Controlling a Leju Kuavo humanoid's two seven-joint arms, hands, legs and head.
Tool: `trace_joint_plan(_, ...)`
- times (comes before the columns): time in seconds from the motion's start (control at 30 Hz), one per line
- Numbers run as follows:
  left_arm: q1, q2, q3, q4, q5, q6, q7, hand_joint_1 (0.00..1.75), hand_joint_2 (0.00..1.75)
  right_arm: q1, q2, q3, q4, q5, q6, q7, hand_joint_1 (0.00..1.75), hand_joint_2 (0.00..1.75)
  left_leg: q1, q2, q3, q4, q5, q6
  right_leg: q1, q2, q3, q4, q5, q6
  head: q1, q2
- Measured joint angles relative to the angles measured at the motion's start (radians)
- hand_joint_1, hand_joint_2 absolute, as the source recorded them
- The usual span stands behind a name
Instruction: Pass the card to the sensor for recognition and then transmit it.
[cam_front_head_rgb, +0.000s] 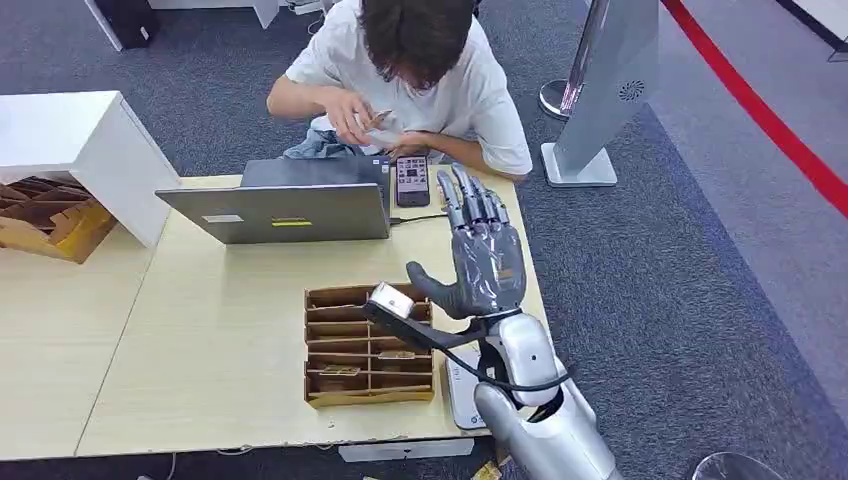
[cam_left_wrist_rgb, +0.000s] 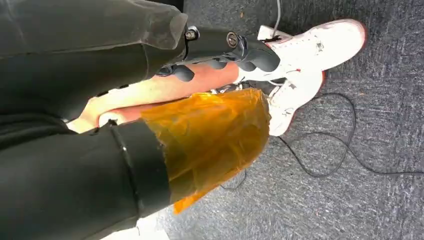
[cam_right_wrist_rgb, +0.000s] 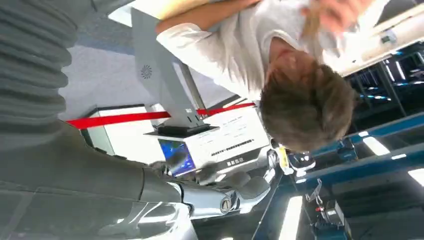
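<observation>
Brown rack (cam_front_head_rgb: 368, 348) on a pale wood table (cam_front_head_rgb: 210, 350); behind the rack a grey laptop (cam_front_head_rgb: 290, 205), a black phone (cam_front_head_rgb: 412, 180), a white shirt (cam_front_head_rgb: 470, 95). Grey hand (cam_front_head_rgb: 480, 262).

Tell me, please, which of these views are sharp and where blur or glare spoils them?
Head view: evenly lit and sharp, the right hand and the laptop crisp. Right wrist view: the person's raised hands are motion-blurred, bright ceiling strips glare. Left wrist view: the near amber tape is soft, the carpet clearer.
</observation>
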Motion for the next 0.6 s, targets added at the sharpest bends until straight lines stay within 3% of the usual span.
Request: trace_joint_plan(0.6, 0.005, 0.002, -0.014, 0.000, 0.045, 0.014, 0.005, 0.00, 0.00, 0.129, -0.010, -0.002, -0.140, -0.085, -0.034, -0.095, 0.00, 0.00, -0.001, 0.000, 0.000, 0.000, 0.000, 0.000, -0.001, 0.000, 0.000, 0.000, -0.001, 0.001, 0.000, 0.000)
